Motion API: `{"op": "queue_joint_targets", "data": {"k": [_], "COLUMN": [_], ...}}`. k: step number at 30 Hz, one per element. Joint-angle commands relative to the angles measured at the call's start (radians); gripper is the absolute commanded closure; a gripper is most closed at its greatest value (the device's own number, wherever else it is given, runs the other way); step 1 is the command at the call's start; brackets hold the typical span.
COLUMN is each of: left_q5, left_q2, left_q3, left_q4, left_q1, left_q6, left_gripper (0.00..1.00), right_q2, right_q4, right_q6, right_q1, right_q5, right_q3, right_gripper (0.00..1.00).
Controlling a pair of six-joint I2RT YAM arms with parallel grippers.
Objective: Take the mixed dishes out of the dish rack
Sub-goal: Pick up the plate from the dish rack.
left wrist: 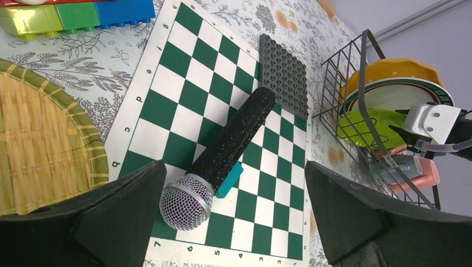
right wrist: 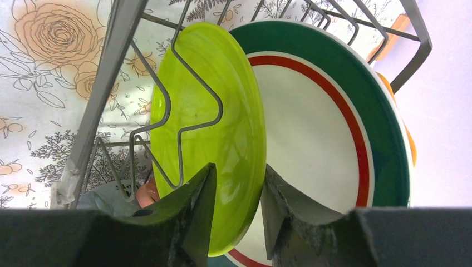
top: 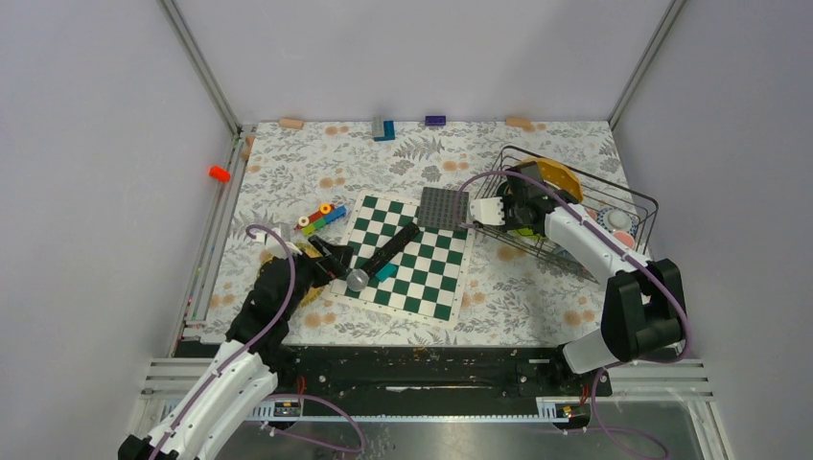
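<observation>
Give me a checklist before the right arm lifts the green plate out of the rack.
1. The right gripper straddles the rim of the green plate: ok.
2. Grip firm: cannot tell.
3. The striped plate sits outside the jaws: ok.
4. Upward path past the wire of the rack crossing the plate's face: cannot tell.
5. The left gripper open, over the microphone, apart from the rack: ok.

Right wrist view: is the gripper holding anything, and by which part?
The right gripper straddles the lime-green plate at its rim, in the dish rack; a firm clamp cannot be told.
</observation>
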Motion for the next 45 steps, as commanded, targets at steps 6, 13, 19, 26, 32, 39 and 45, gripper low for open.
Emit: {"op": "queue_joint_targets", "data": {"k": [6, 13, 19, 26, 32, 39, 45], "left_q5": [-0.057, -0.077, -0.093, -0.084, -0.067, -0.051, -0.034], "left_q2": [0.018, 0.049, 0.055, 0.056, 0.053, 0.022, -0.024], "left_q3": [0.046, 0.056, 0.065, 0.072, 0.069, 0.062, 0.047], "left_q4": [0.028, 0.043, 0.056, 0.11, 0.12, 0.097, 0.092], "left_q1": [-0.002, -0.001, -0.001, -0.002, -0.002, -0.002, -0.002], "left_q6": [0.009, -0.004, -0.008, 0.0, -0.006, -0.011, -0.009], "left_gripper": [0.01, 0.01, 0.01, 0.01, 0.01, 0.01, 0.01], "right_q2": [0.001, -0.017, -0.051, -0.12, -0.172, -0.253, -0.34], "right_q4": [0.059, 0.058, 0.057, 0.048, 0.049, 0.053, 0.053], "right_q6": [-0.027, -0.043, -0.036, -0.064, -0.076, -0.109, -0.146], "right_q1": [-0.006, -0.007, -0.007, -0.007, -0.007, -0.007, -0.005], "right_q5": [0.079, 0.094, 0.112, 0.128, 0.12, 0.092, 0.048], "right_q3": [-0.03, -0.038, -0.034, -0.039, -0.045, -0.056, -0.079], "right_gripper": [0.64, 0.73, 0.81, 0.93, 1.0, 1.0, 1.0]}}
